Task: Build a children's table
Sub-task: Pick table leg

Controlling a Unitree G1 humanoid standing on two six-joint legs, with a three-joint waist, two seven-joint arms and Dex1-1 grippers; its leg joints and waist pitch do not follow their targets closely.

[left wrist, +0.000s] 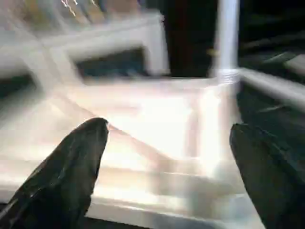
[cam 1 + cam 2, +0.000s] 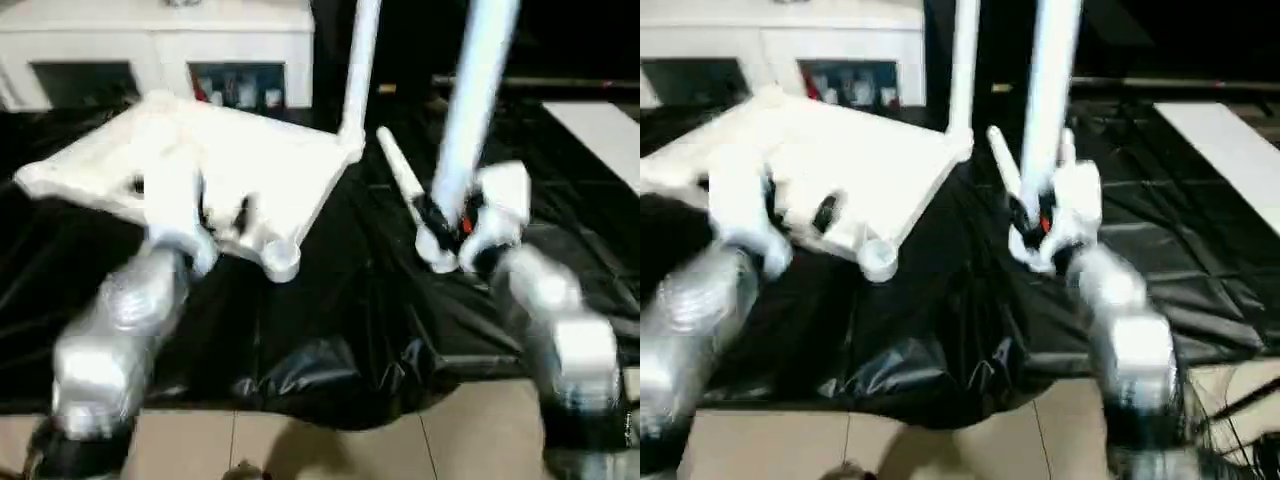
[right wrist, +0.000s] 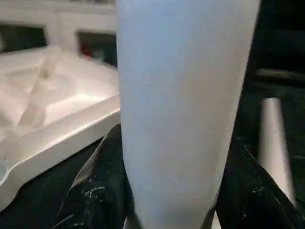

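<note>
- Floor nearest: pale tan tiles with thin joints, below the desk's near edge.
- Desk covered in glossy black plastic sheet, wrinkled and bunched along the near edge.
- Two silver forearms, smooth metal, rising from the bottom corners of the head views.
- Right gripper: black fingers about half open, clamped round the thick lower end of a leg; in the right wrist view the fingers press both sides of that leg.
- Held leg: white plastic, long round tapered tube, upright with a slight tilt, over the desk's right half, top cut by the picture edge.
- Left gripper: black rounded fingers spread nearly full wide, holding nothing, hovering at the near edge of the top.
- Top: white plastic rectangle, upside down, ribbed underside showing, raised rim, round corner sockets; sits on the desk's left half, tilted, near corner socket empty.
- Fitted leg: white tapered tube standing upright in the top's far right corner socket.
- Loose leg: white tapered tube lying flat on the sheet, between the top and the held leg, near the desk's middle.
- Flat white panel on the desk's far right edge.
- Cabinet farthest, beyond the desk's far left: white, boxy, dark glass doors.
</note>
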